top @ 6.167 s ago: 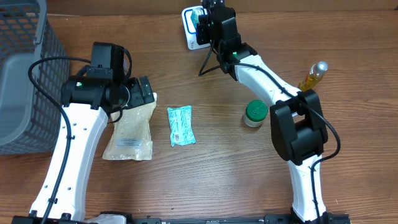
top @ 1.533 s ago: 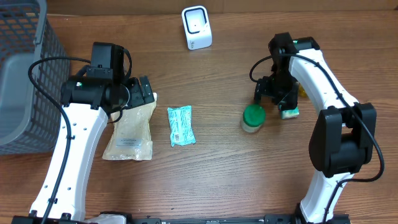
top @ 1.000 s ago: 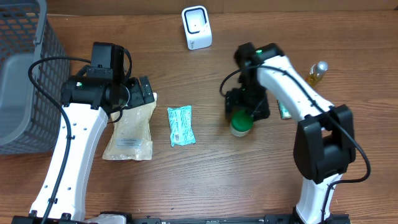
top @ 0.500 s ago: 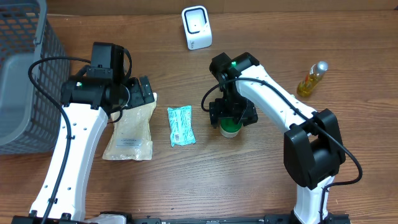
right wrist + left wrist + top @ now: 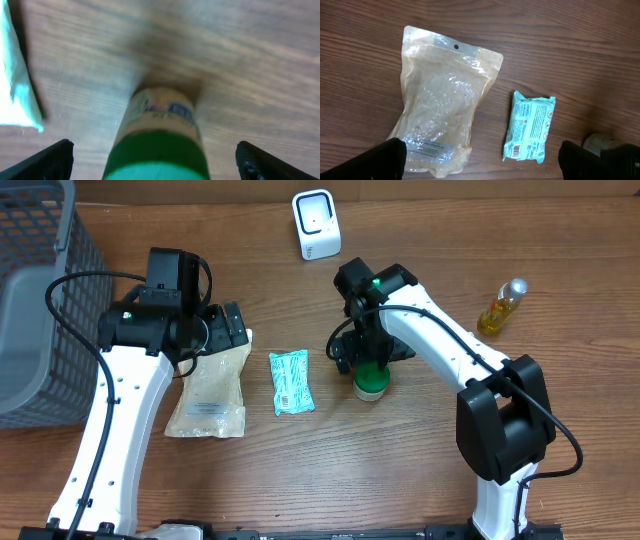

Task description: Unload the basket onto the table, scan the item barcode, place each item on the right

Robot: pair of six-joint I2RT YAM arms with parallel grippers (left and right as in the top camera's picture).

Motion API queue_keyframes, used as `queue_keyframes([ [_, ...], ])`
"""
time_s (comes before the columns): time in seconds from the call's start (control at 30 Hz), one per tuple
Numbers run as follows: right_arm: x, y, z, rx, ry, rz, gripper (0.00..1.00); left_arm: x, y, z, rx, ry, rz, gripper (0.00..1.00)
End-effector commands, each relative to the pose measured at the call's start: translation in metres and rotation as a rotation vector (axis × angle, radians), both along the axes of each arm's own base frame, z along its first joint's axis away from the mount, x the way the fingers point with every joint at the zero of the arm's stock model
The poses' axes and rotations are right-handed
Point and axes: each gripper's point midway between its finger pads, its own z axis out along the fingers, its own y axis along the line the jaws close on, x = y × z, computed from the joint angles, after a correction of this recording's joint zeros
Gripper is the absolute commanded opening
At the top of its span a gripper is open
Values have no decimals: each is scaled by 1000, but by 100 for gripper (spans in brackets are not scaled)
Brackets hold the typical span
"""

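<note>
Straddling the green-lidded jar [image 5: 159, 120], the right pincer [image 5: 366, 360] stood with jaws spread wide, both fingers [image 5: 47, 160] clear of the jar's sides and nothing held. The jar stood upright at mid-bench, just beside the teal packet [image 5: 529, 127]. Hazards, as judged: one finger meeting the jar first could tip it or shove it into the packet; a hold taken only on the smooth lid could slip; and the barcode's position could not be told, so the label might reach the scanner [image 5: 316, 224] facing away. Room: bare bench [image 5: 330, 470] lay between jar and scanner, which stood near the far edge. The yellow bottle [image 5: 502, 305] stood well apart, right. The left pincer [image 5: 490, 161], jaws apart and empty, hung over the clear pouch [image 5: 440, 115], with the basket [image 5: 40, 300] at the left edge.
</note>
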Motion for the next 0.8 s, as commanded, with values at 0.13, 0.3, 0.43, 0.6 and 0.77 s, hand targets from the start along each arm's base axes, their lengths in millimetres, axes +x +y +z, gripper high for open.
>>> queue_keyframes([
  [0.13, -24, 0, 13, 11, 107, -131, 100, 2, 2, 3, 8, -10, 0, 100],
  [0.3, -20, -3, 12, -3, 88, -121, 100, 2, 2, 3, 8, -10, 0, 100],
  [0.43, 5, -15, 10, -79, -39, -93, 100, 1, 1, 3, 7, -10, -3, 99],
  [0.6, 2, 20, 11, 126, -1, 101, 100, 1, 2, 3, 8, -10, -2, 100],
  [0.77, -4, 34, 14, 216, 24, 174, 100, 2, 3, 3, 8, -10, 2, 100],
])
